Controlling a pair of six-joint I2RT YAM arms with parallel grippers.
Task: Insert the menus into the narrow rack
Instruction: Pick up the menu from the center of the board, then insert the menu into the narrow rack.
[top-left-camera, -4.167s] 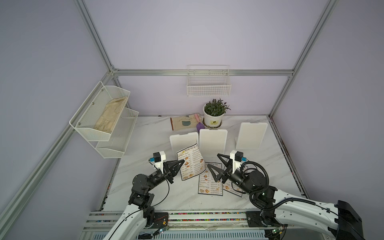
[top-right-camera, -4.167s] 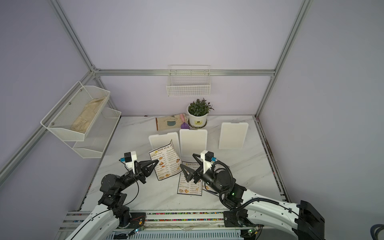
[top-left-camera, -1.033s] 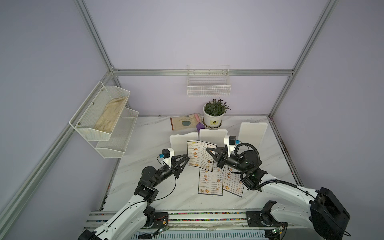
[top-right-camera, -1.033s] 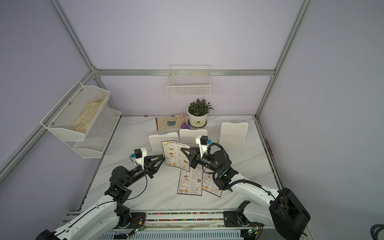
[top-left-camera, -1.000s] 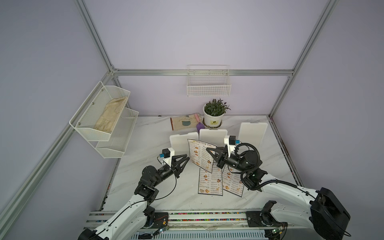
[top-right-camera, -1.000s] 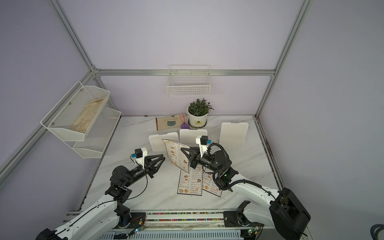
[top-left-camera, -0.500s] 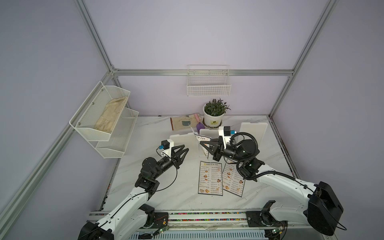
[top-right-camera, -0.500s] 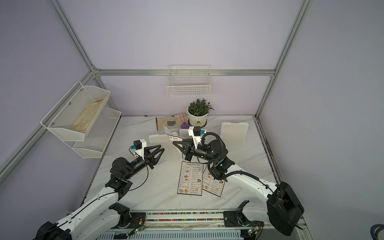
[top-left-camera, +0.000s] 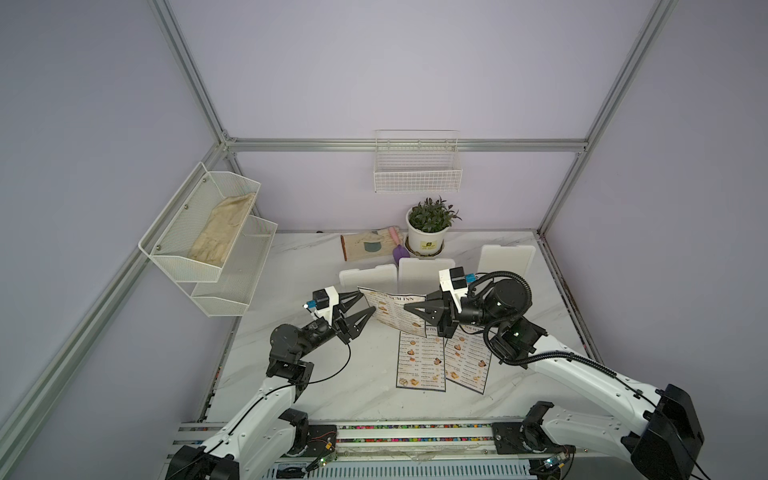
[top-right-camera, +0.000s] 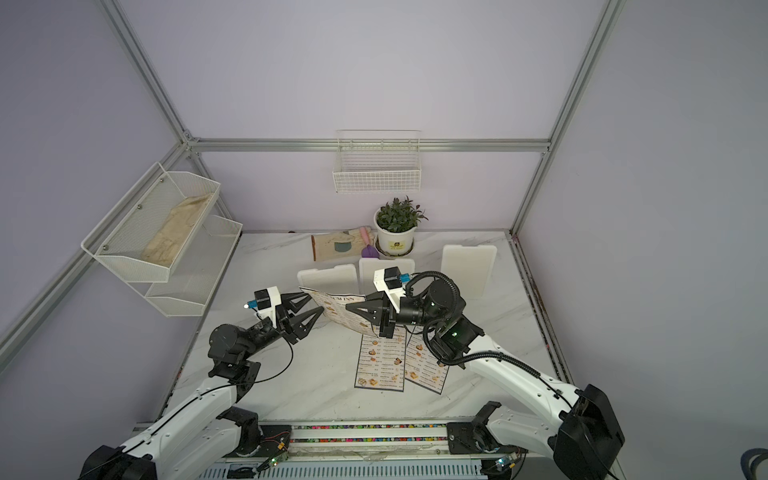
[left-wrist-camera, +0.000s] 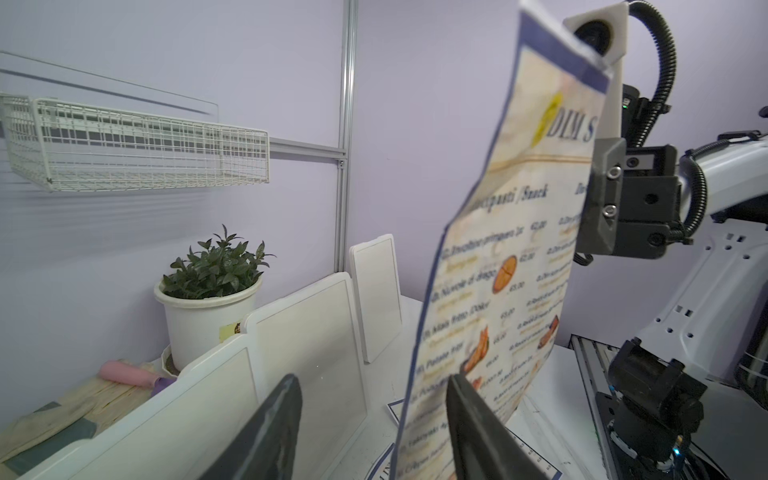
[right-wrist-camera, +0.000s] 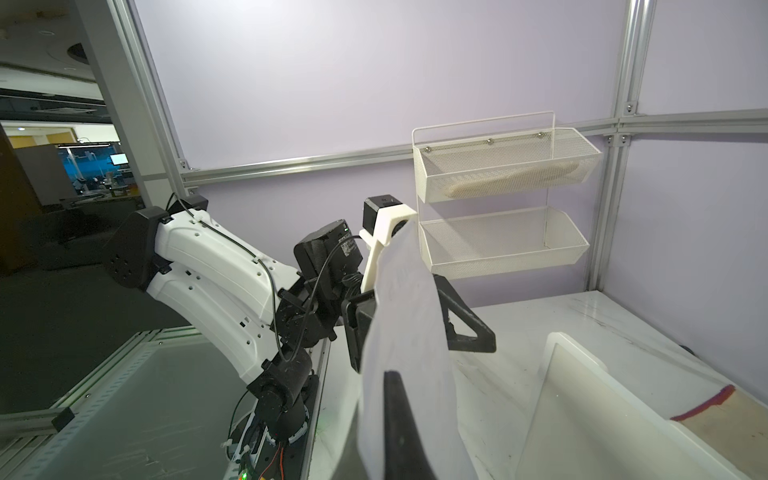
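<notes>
Menu (top-left-camera: 388, 316) hung nearly upright, pinched by right gripper (top-left-camera: 409, 309), left gripper (top-left-camera: 368, 302) spread alongside, wire rack (top-left-camera: 417, 174) directly up-frame.

A robotics lab cell is indicated: a marble-look tabletop (top-left-camera: 307, 253) is boxed in by lilac panels (top-left-camera: 415, 62) held in aluminium framing (top-left-camera: 407, 144). A left arm (top-left-camera: 257, 411) and a right arm (top-left-camera: 582, 368) are mounted on a front rail (top-left-camera: 415, 434), and an office (right-wrist-camera: 62, 174) (dim, screens lit) is glimpsed beyond.
</notes>
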